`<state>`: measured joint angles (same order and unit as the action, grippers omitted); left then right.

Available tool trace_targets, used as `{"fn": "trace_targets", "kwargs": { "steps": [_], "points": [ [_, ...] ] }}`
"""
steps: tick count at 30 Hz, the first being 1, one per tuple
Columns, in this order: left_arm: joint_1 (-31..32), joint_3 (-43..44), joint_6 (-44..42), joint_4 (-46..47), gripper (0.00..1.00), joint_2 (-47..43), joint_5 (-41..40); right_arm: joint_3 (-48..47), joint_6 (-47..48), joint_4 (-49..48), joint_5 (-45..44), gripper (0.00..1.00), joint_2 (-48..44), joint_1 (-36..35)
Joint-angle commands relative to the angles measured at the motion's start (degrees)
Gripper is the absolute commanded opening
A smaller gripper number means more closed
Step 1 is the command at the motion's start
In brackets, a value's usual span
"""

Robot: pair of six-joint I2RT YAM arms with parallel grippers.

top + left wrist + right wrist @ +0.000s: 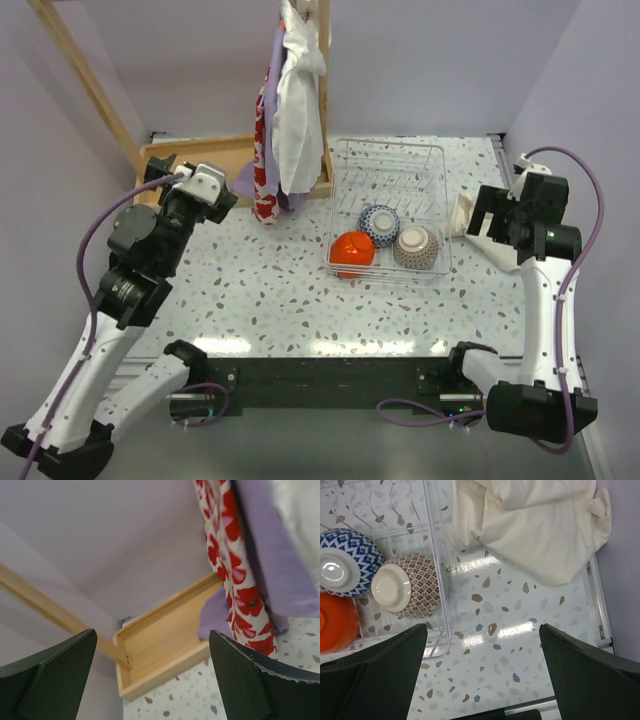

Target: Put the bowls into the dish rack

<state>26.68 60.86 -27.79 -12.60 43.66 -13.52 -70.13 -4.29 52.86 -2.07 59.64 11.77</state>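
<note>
The white wire dish rack (390, 146) stands at the back centre of the table. Three bowls lie in its near end: an orange-red one (352, 250), a blue-patterned one (380, 224) and a brown-patterned one (416, 246). The right wrist view shows the same bowls base-up: blue (342, 562), brown (402, 586), orange-red (335, 622), inside the rack wire (436, 555). My right gripper (497, 215) (484, 627) hangs open over bare table to the right of the rack. At the far left, my left gripper (185, 178) (152, 635) is open and empty, facing the wooden tray.
A wooden tray (225, 160) (165, 640) sits at the back left. Cloths hang from a wooden stand (295, 110), the red floral one (235, 565) reaching the table beside the rack. A crumpled white cloth (465, 215) (530, 525) lies right of the rack.
</note>
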Motion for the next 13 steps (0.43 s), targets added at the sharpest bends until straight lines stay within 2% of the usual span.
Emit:
{"fn": "trace_targets", "kwargs": {
  "steps": [1, 2, 4, 7, 13],
  "points": [
    [-15.53, -5.04, 9.56, 2.58, 1.00, 4.32, 0.41, -2.47, 2.09, -1.35, 0.48, 0.99, -0.05, 0.27],
    [-19.52, -5.57, 12.21, 2.67, 1.00, 7.37, 4.77, -2.47, 2.36, -1.71, 0.57, 0.99, -0.05, 0.27],
    [-29.25, -4.53, 20.79, 2.23, 1.00, 11.16, 7.79, -2.38, 2.97, -2.32, 0.31, 0.99, 0.30, 0.18],
    [-30.37, -5.30, 25.58, 3.01, 1.00, 15.49, 6.84, -2.12, 3.76, -2.76, -0.22, 0.99, 0.57, 0.27],
    [-30.37, -9.09, 29.11, 8.46, 1.00, 18.91, 9.91, -0.46, 4.03, -3.11, 0.21, 0.99, -0.39, 0.18]
  ]
}}
